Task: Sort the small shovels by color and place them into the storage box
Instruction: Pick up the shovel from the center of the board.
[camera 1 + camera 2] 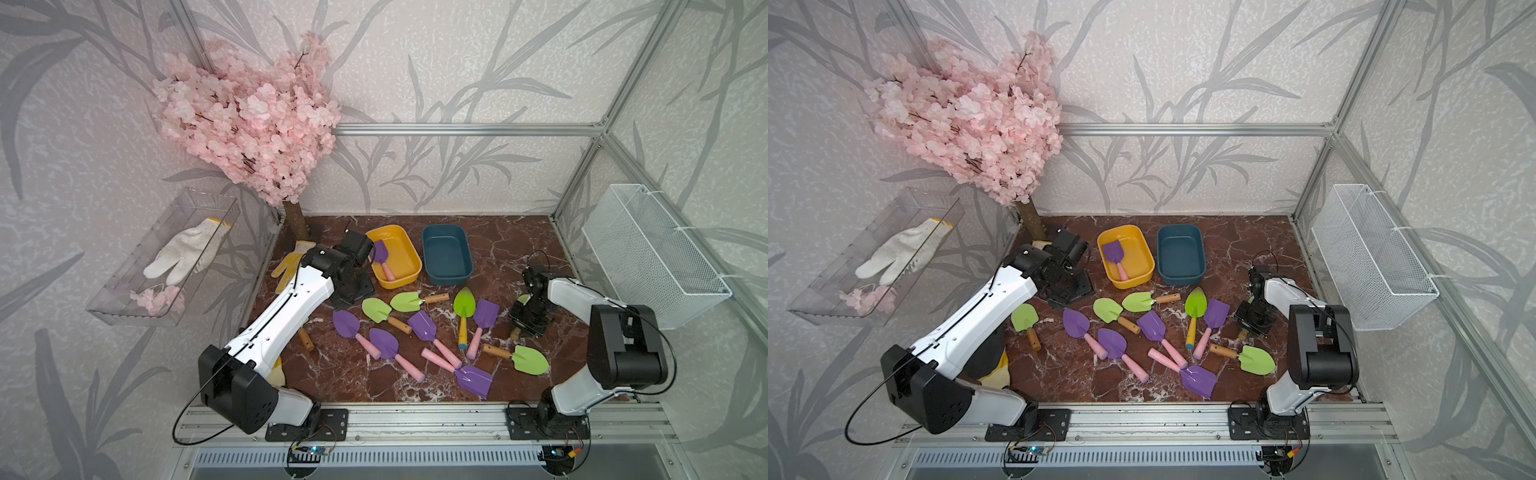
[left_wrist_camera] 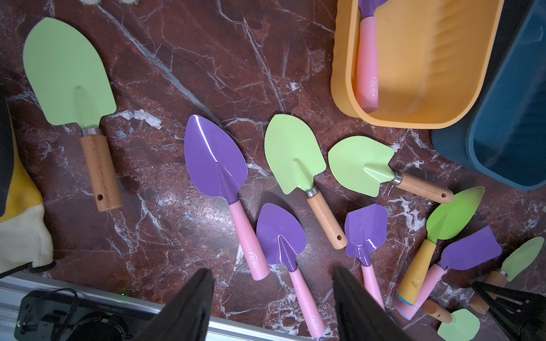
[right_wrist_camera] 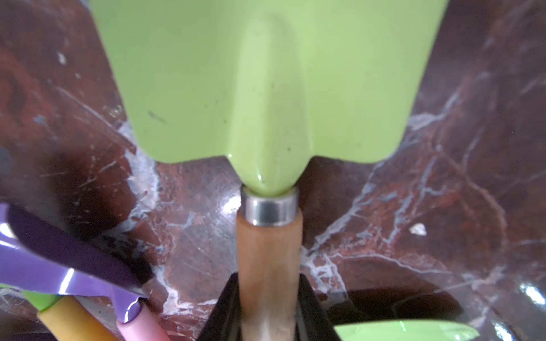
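nearest us the loose small shovels lie crowded on the marble table, and two pink handles cross. just behind them the right gripper presses its fingers against both sides of the wooden handle of a light green shovel, which seems to rest on the table. we judge that a hold on the handle alone lets the broad blade droop or twist on lifting. a purple blade just beside it could get dragged along. farther back the left gripper hangs with fingers spread and holds nothing. it is near the yellow tub, where one purple shovel lies, so our arms could clash there. farthest, the teal tub holds nothing yet. a green shovel dropped into the yellow tub would mix colours.
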`<state>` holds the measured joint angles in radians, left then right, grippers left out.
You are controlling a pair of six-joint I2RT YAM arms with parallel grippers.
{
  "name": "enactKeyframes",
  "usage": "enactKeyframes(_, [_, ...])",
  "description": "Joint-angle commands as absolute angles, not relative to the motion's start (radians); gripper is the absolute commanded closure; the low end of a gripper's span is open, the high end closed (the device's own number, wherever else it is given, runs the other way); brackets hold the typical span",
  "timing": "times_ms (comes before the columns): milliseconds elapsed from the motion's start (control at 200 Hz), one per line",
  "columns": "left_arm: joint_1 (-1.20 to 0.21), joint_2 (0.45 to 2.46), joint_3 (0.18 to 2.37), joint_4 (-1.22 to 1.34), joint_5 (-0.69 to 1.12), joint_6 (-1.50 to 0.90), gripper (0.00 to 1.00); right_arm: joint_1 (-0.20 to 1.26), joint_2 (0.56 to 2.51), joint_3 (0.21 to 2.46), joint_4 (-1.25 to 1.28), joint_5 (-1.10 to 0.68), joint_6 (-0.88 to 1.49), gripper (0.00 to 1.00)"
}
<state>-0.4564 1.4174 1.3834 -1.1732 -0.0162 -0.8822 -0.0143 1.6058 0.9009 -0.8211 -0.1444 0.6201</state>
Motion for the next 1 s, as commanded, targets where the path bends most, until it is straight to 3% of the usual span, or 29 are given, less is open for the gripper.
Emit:
enactKeyframes(0, [-0.458,1.424,1.393,-1.179,-0.018,-0.868,0.33,-0.018,1.558,0.95,-0.874,-0.093,0.605,0.82])
enactKeyframes(255, [-0.459,1.414,1.39,-1.172,-0.014,-0.868,0.33,-0.018,1.499,1.098,-1.004,-0.039,0.496,0.89])
enactKeyframes(460, [-0.459,1.4,1.404,-1.193,-0.016,-0.856,0.33,0.019,1.502,1.383,-1.19,-0.02,0.377,0.9])
enactKeyframes(785, [-0.458,1.359,1.373,-1.186,-0.022,-0.847,0.33,0.232,1.701,1.837,-1.269,0.012,0.344,0.92])
enactKeyframes(995, [-0.458,1.336,1.35,-1.174,-0.018,-0.86,0.33,0.296,1.922,2.071,-1.278,-0.008,0.359,0.94])
